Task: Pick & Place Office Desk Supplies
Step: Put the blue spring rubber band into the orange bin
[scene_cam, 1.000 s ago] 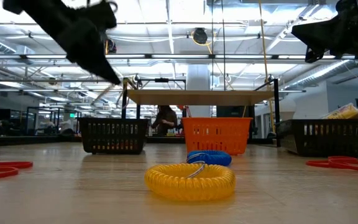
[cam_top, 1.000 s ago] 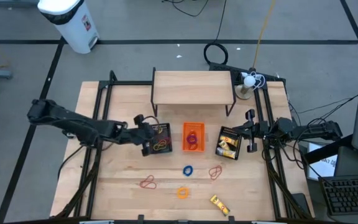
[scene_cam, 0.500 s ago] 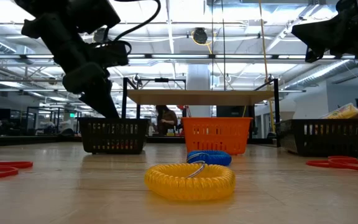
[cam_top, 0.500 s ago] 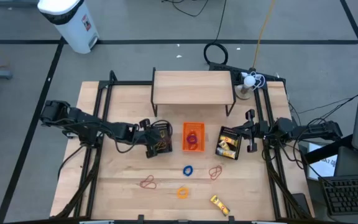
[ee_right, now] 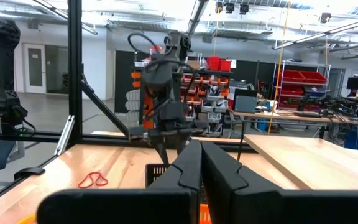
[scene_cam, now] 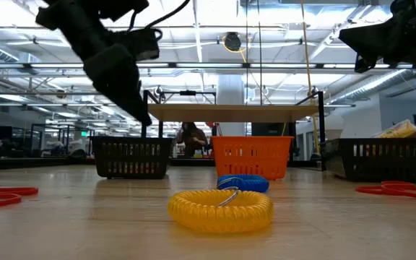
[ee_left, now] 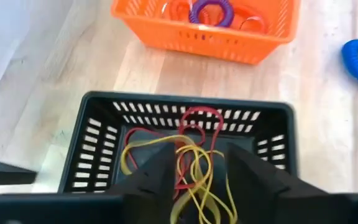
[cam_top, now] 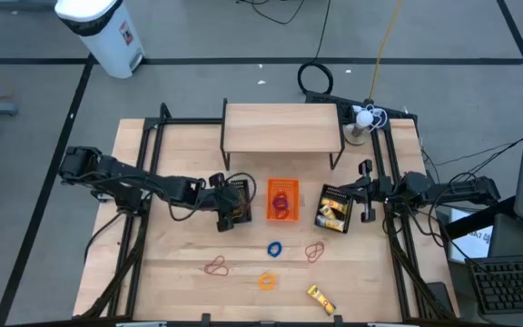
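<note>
Table (cam_top: pixel 180 272) items — five loose (two bands, two rings); left claw (ee_left: pixel 194 177) released.

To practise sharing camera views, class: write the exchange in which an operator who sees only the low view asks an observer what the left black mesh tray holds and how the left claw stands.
Operator: From table height I see only the side wall of the left black mesh tray. What lies inside it?
Observer: The left wrist view looks down into it: a tangle of red and yellow rubber bands lies on its floor.
Operator: And the left claw above it?
Observer: It is open. Its two fingers stand apart over the tray, and the bands show through the gap between them.
</note>
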Robot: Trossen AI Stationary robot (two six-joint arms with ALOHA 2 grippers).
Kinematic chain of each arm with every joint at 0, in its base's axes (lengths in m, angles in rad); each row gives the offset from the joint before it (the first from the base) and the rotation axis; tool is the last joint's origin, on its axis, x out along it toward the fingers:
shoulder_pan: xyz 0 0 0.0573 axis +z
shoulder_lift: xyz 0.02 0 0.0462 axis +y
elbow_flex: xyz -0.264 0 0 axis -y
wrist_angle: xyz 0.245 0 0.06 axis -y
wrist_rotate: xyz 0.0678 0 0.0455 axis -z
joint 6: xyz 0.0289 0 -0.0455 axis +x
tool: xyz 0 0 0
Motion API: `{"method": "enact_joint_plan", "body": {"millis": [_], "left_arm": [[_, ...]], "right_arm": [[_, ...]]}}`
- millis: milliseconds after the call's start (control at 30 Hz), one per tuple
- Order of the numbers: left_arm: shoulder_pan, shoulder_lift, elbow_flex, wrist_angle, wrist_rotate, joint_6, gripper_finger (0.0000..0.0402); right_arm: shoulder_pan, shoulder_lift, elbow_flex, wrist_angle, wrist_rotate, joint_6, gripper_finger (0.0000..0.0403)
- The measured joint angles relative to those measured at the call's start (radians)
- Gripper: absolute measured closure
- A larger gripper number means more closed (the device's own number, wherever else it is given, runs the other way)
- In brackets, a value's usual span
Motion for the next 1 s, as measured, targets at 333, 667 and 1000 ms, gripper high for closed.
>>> {"method": "enact_joint_plan", "body": {"millis": [333, 667, 1000], "left_arm": [[-0.109, -0.221, 0.118, -0.215, -0.045, 0.051, 0.0251], [-0.232, -0.687, 0.018, -0.126, -0.158, 0.119, 0.0387], [-0.165, -1.035, -0.352, 0.117, -0.169, 0.153, 0.0399]], "right_arm": [[0.0, 0.0, 0.0, 0.0, 0.0, 0.0, 0.0399], [0.0, 0.0, 0.0, 0.002, 0.0, 0.0, 0.0399], [0.0, 0.0, 0.0, 0.006, 0.0, -0.001, 0.0399]]}}
